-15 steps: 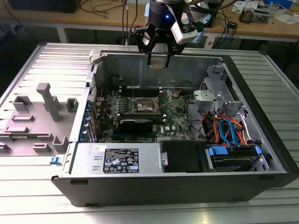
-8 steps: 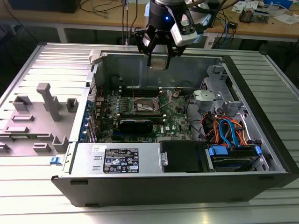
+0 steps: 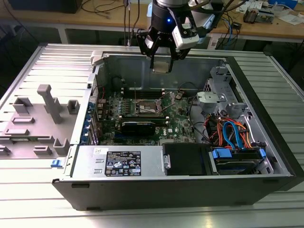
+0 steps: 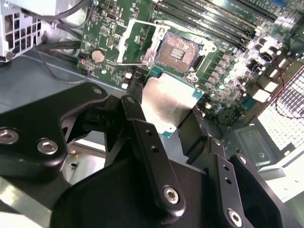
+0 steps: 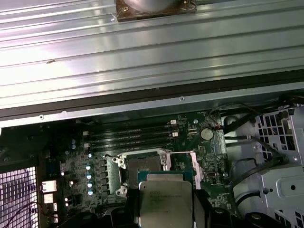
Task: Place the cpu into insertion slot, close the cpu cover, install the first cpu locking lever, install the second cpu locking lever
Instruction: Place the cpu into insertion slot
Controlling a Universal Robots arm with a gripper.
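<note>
Gripper (image 4: 164, 110) pinches the cpu (image 5: 165, 202), seemingly by two opposite edges, above the uncovered insertion slot (image 4: 179, 50); light, stiff, probably delicate underneath, it suits edge-only holding.

Black jointed fingers (image 4: 148, 156) with silver screws (image 4: 172, 194), blue-lit wrist (image 3: 167, 20)

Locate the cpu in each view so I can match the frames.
Exterior view: the cpu is clamped in the gripper, held over the open computer case.
Second wrist view: the cpu is gripped at its edges, metal top showing, beside the insertion slot.
First wrist view: the cpu overlaps the insertion slot's edge.
Shared landmark: the uncovered insertion slot on the green motherboard.
</note>
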